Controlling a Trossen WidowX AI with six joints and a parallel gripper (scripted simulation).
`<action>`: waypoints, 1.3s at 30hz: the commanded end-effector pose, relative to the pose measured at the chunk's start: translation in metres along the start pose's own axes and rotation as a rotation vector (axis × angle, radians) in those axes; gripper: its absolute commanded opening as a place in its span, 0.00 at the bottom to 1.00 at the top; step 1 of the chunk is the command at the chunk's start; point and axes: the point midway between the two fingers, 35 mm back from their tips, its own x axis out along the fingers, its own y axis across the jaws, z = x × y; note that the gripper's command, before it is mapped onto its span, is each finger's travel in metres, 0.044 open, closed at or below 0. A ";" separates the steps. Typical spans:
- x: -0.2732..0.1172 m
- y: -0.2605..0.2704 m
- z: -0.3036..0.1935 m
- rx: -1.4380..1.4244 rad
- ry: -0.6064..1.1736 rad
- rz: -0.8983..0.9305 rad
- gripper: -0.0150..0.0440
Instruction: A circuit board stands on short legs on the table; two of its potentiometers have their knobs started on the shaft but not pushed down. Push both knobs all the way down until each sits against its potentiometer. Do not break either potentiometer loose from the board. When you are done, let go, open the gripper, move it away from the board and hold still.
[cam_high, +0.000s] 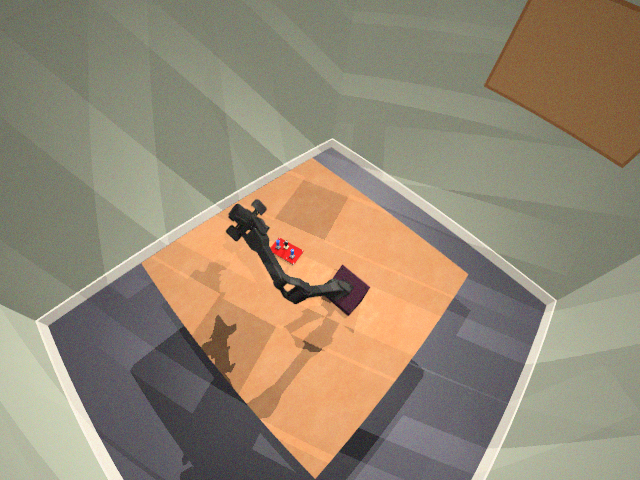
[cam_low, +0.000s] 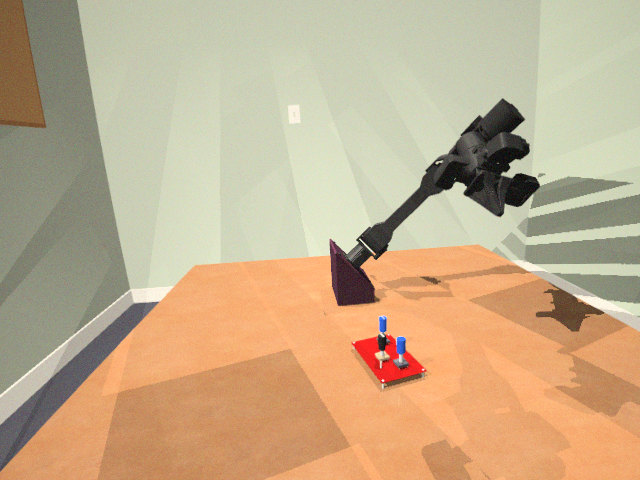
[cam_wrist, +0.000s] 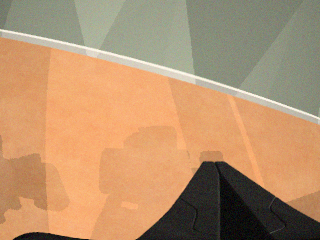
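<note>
The red circuit board (cam_high: 284, 255) (cam_low: 368, 355) stands on short legs on the table. A front blue knob (cam_low: 401, 345) stands upright over a dark potentiometer (cam_low: 400, 363), with bare grey shaft showing between them. A back blue knob (cam_low: 382, 323) also stands high; its lower shaft is partly hidden behind a black knob (cam_low: 382, 342). The black knob is over a beige base (cam_low: 382, 356), with pale shaft visible below it. My gripper (cam_low: 499, 213) (cam_wrist: 212, 172) is shut and empty, high above the table and clear of the board. The board is out of the wrist view.
The arm's dark purple base block (cam_high: 357, 289) (cam_low: 351, 286) stands on the wooden table (cam_high: 403, 289) (cam_low: 232, 310), behind the board in the exterior view. The arm reaches up from it and passes beside the board in the top view. Walls surround the table.
</note>
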 end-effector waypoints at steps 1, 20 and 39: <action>0.020 -0.028 -0.039 0.043 0.141 -0.017 0.25; 0.040 -0.094 -0.210 0.287 0.720 0.033 0.25; 0.037 -0.092 -0.288 0.433 0.942 0.114 0.25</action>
